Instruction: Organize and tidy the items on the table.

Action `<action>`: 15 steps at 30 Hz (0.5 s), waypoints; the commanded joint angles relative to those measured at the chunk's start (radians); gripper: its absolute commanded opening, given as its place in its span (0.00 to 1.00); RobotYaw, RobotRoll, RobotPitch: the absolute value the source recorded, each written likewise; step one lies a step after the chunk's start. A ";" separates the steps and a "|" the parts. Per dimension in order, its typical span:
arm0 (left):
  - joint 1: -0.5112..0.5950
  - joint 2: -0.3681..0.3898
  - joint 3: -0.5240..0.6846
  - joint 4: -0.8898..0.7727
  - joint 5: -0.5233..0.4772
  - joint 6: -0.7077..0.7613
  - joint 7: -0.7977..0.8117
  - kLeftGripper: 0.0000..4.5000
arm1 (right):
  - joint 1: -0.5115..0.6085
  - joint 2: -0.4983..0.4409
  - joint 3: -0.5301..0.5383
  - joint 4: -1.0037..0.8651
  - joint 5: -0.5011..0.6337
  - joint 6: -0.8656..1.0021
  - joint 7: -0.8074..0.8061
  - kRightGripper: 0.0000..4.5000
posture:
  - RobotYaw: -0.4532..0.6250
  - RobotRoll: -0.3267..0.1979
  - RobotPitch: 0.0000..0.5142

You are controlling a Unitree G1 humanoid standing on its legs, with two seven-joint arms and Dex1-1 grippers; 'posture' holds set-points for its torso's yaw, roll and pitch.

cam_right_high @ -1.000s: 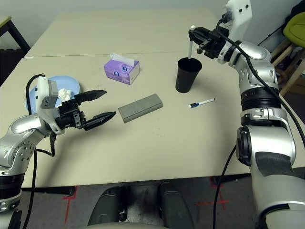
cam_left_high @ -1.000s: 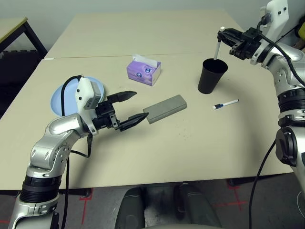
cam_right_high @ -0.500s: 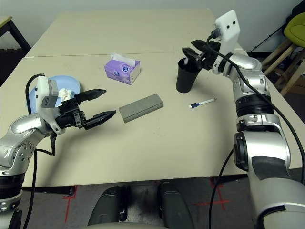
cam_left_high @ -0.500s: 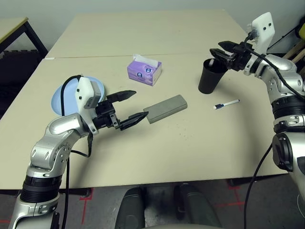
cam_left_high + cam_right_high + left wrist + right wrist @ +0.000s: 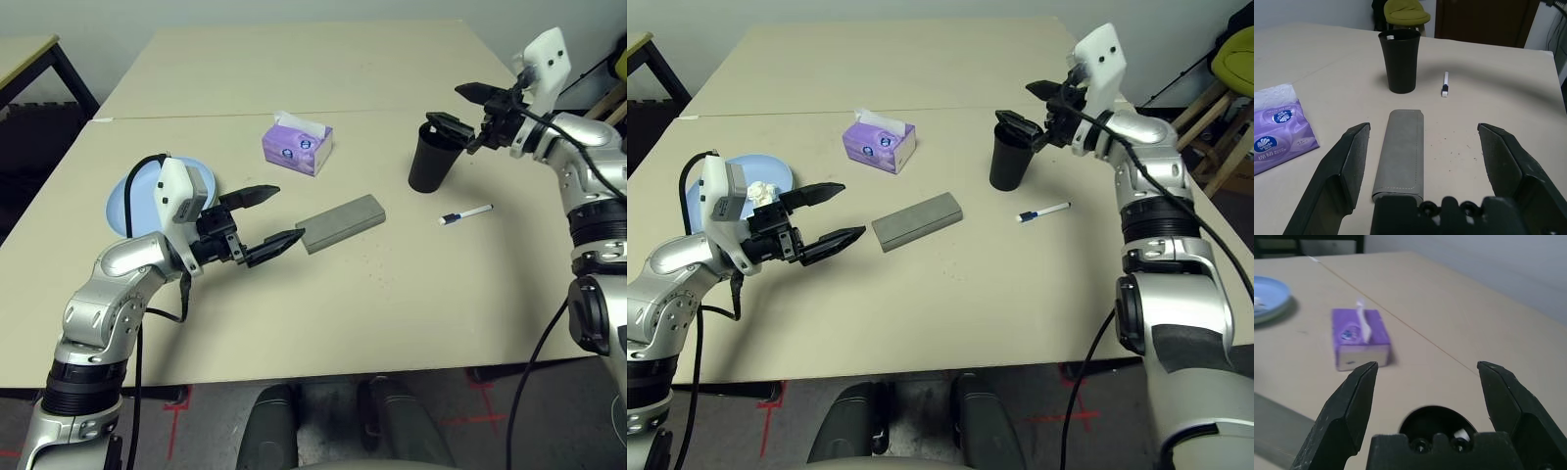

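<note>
Your right gripper (image 5: 458, 106) hangs spread and empty just above the black plastic tumbler (image 5: 432, 160). Your left gripper (image 5: 269, 219) is released too, with the grey oblong glasses case (image 5: 339, 222) just ahead on the pale beige table (image 5: 392, 313), its long axis running towards the tumbler.

Both arms reach level over the table, left gripper (image 5: 265, 217) and right gripper (image 5: 458, 107) spread wide

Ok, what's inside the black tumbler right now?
A white pen tip shows at the black tumbler rim, and something white lies inside; its walls hide the rest.
</note>
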 commanded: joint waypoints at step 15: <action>0.007 0.008 -0.004 -0.023 -0.002 0.021 0.002 1.00 | 0.065 -0.286 0.397 -0.076 -0.196 0.135 0.438 0.99 | 0.49 0.62 0.21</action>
